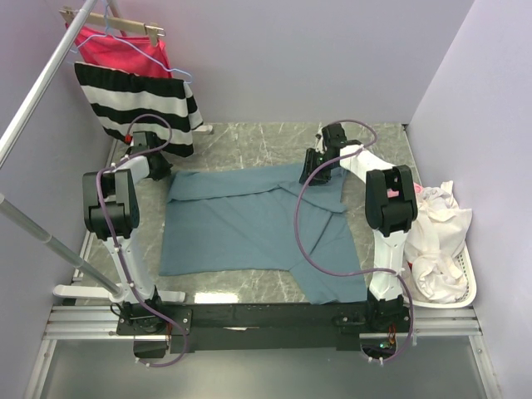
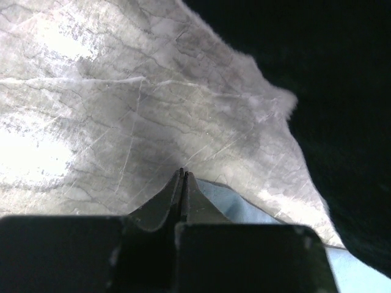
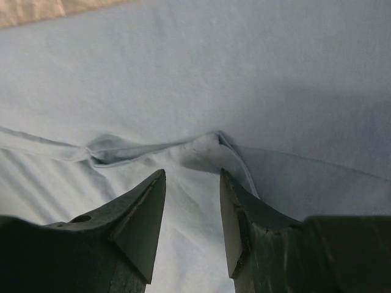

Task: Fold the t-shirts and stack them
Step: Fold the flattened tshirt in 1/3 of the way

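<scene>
Shirt point(image 1: 249, 224) lies spread for folding. Right gripper point(image 3: 192, 173) gapes over a crease point(image 3: 153, 148), ready to pinch; left gripper point(image 2: 182, 174) is closed, perhaps nipping the shirt's edge.

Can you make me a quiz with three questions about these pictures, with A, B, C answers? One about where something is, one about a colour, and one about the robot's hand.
1. Where is the heap of white cloth?
A. In the basket beside the right arm
B. On a hanger
C. Under the shirt

2. What colour is the shirt spread on the table?
A. Red
B. Slate-blue
C. Yellow

3. How is the right gripper?
A. Shut
B. Open
C. Holding a hanger

Answers:
1 A: the white heap fills the basket.
2 B: it is plainly blue in the top view.
3 B: the right wrist view shows a gap between its fingers.
</scene>
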Motion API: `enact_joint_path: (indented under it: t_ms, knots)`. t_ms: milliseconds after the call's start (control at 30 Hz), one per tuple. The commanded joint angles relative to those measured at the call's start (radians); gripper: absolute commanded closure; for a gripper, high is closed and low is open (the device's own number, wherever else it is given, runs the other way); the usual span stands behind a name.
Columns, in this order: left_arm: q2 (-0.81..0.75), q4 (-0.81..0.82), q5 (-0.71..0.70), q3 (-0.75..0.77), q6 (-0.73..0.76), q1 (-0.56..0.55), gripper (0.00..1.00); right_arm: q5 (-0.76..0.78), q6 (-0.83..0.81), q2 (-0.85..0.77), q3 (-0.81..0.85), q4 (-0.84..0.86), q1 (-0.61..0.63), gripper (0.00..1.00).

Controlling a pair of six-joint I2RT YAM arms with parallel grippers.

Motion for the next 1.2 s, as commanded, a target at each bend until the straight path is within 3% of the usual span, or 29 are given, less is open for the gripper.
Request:
enact_joint_path:
  t_ms: [0, 300, 667, 700, 733, 833, 900, 967, 1033, 1167]
  knots:
    - [0.014, -0.005, 0.007, 0.045, 0.011, 0.004, 0.99, 0.024, -0.008, 0.008, -0.013, 0.005, 0.0, 0.52]
    - [0.013, -0.008, 0.035, 0.055, 0.028, 0.082, 0.99, 0.123, 0.007, 0.047, -0.022, -0.023, 0.0, 0.55]
    - [0.014, 0.004, 0.112, 0.087, 0.038, 0.116, 0.98, 0.111, 0.012, 0.065, -0.03, -0.014, 0.0, 0.56]
    - [0.008, 0.013, 0.128, 0.076, 0.035, 0.116, 0.91, 0.108, 0.01, 0.065, -0.029, -0.014, -0.001, 0.56]
    - [-0.003, 0.022, 0.148, 0.052, 0.034, 0.115, 0.66, 0.107, 0.009, 0.067, -0.027, -0.014, 0.0, 0.56]
    - [-0.062, 0.047, 0.17, -0.016, 0.038, 0.087, 0.45, 0.099, 0.007, 0.068, -0.025, -0.012, 0.0, 0.56]
    - [-0.096, 0.05, 0.181, -0.039, 0.028, 0.064, 0.39, 0.097, 0.006, 0.07, -0.025, -0.009, 0.0, 0.56]
    - [-0.113, 0.044, 0.184, -0.063, 0.028, 0.038, 0.43, 0.096, 0.006, 0.068, -0.027, -0.006, 0.0, 0.55]
    - [-0.119, 0.047, 0.175, -0.091, 0.023, 0.024, 0.56, 0.093, 0.007, 0.067, -0.03, -0.001, 0.0, 0.55]
    - [-0.135, 0.056, 0.169, -0.134, 0.009, 0.006, 0.71, 0.088, 0.004, 0.064, -0.036, 0.002, 0.0, 0.55]
